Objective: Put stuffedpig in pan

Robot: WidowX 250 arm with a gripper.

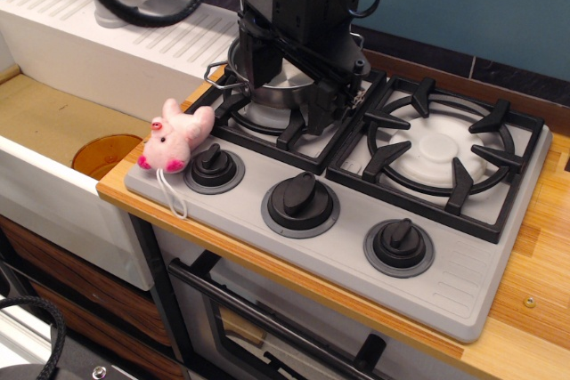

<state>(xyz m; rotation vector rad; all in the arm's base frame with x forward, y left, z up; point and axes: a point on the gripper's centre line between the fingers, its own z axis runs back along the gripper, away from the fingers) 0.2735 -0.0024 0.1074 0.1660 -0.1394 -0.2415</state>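
The stuffedpig (176, 137), pale pink with hot-pink ears and snout, lies on the stove's front left corner, just left of the left knob (215, 166). Its white string loop trails toward the front edge. The pan (274, 95), a shiny steel pot, stands on the back left burner and is largely hidden by my arm. My black gripper (291, 86) hangs low over the pan, well behind and to the right of the pig. Its fingers look spread apart and hold nothing.
The grey toy stove (463, 291) has three black knobs along the front and a bare right burner grate (441, 153). A white sink (53, 193) on the left holds an orange round disc (105, 154). A white drain board (116, 42) stands behind it.
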